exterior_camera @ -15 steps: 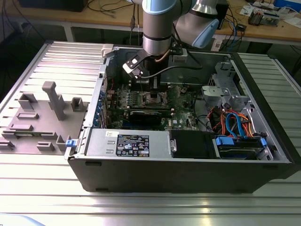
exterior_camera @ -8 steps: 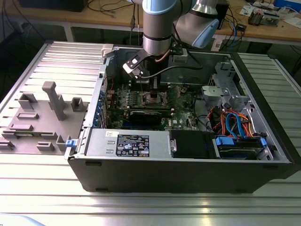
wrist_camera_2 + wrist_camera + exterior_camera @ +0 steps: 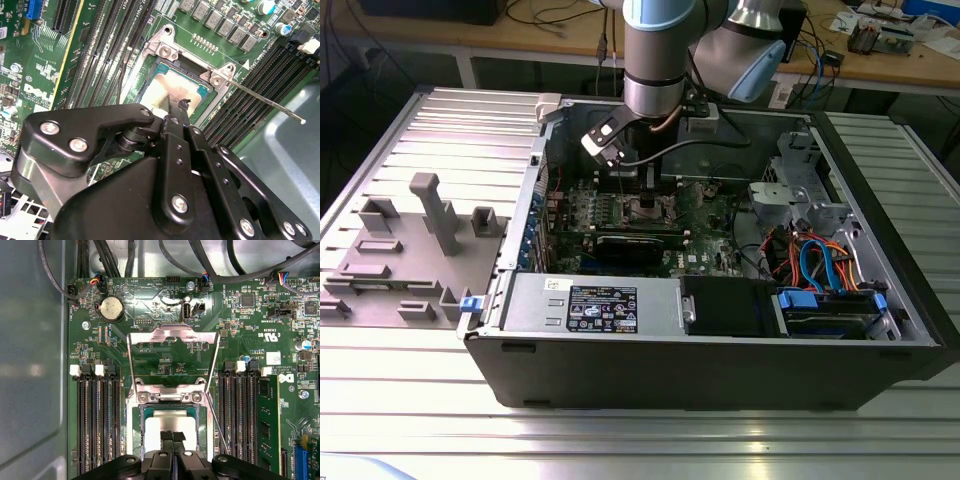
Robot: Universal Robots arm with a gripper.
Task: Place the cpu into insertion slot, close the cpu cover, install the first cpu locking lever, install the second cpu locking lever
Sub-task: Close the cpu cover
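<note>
The gripper's [image 3: 173, 436] black linkage covers one side of the insertion slot [image 3: 133, 425] in both wrist views, so that edge of the socket and part of the cpu [image 3: 172, 421] cannot be made out. In the exterior view the arm's wrist stands in front of the slot, deep inside the open computer case [image 3: 720, 360].

The cpu lies flat inside the slot, and the two fingertips sit right over its face. They are drawn together with no gap between them and hold nothing that can be seen (whether they touch the chip or hang just above it, I cannot tell).

The cpu's face is pale, silvery-beige and smooth, and square as far as it shows. The slot's rim is bright metal with screw heads at two corners, set in green circuit board. The cpu cover [image 3: 172, 334], a thin silvery windowed plate, stands swung open from the slot's far edge. A slim metal locking lever [image 3: 265, 101] angles away from a slot corner, across the dark ribbed memory slots [image 3: 260, 85] beside it.
</note>
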